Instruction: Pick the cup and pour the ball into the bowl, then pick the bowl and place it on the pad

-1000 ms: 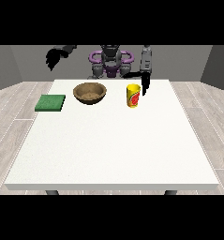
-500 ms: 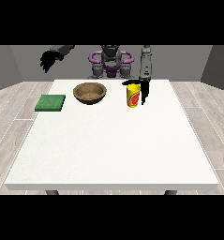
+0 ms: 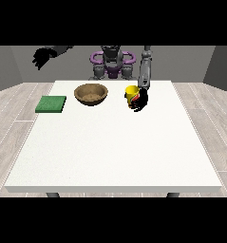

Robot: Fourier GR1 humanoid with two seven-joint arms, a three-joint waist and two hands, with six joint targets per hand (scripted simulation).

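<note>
Right of the frame's centre, the hand at the view's right (image 3: 141,100) is touching the yellow cup (image 3: 131,95), whether closing I cannot tell, and it should be staying upright until reaching the bowl (image 3: 90,93).

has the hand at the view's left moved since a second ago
Yes. The hand at the view's left has swung outward, away from the robot's torso, and sits further left.
</note>
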